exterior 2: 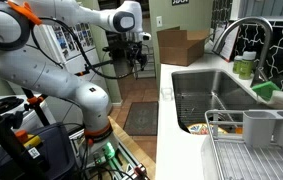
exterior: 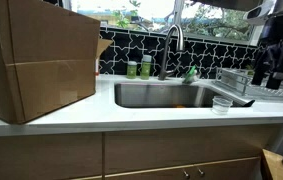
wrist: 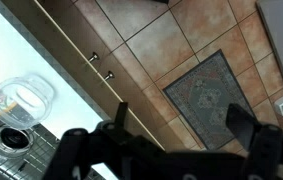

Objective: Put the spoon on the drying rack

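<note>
The wire drying rack [exterior: 243, 84] stands on the white counter to the right of the sink and fills the near corner in an exterior view [exterior 2: 243, 152]. None of it shows in the wrist view [wrist: 9, 150]. My gripper [exterior: 265, 72] hangs in front of the rack, out over the floor beside the counter [exterior 2: 131, 66]. In the wrist view its fingers [wrist: 181, 125] are spread wide with only floor tiles and a rug between them. I cannot make out a spoon. A small clear cup [exterior: 221, 103] stands on the counter by the rack [wrist: 29, 96].
A large cardboard box [exterior: 36, 60] takes up the far end of the counter. The steel sink [exterior: 166, 96] has a tall faucet [exterior: 173, 45] and green bottles [exterior: 139, 68] behind it. Cabinet drawers [wrist: 96, 65] and a patterned rug [wrist: 206, 95] lie below my gripper.
</note>
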`<state>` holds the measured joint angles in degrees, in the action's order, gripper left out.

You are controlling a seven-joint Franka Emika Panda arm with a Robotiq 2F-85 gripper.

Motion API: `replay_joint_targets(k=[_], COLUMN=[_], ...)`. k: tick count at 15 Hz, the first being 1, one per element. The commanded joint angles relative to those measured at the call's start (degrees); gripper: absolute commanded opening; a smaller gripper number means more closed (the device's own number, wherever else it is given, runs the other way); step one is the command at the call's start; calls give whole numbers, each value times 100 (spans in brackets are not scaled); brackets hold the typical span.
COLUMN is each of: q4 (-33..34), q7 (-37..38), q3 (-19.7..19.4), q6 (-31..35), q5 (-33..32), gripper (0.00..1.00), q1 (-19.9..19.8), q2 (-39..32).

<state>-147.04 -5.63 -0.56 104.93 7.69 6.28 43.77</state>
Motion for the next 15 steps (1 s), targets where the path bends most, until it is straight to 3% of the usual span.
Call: replay_joint_targets(k=[1, 5, 10, 15], q4=[14, 14, 363, 493], q7=[-26, -26, 346, 517], q3=[35, 35, -507, -1127], q6=[-19, -19, 756, 1987], q5=[24, 24, -385, -946], gripper=[100, 100, 100, 100], q1=[-47, -47, -1028, -2001], q2=[-5, -5, -547, -1441])
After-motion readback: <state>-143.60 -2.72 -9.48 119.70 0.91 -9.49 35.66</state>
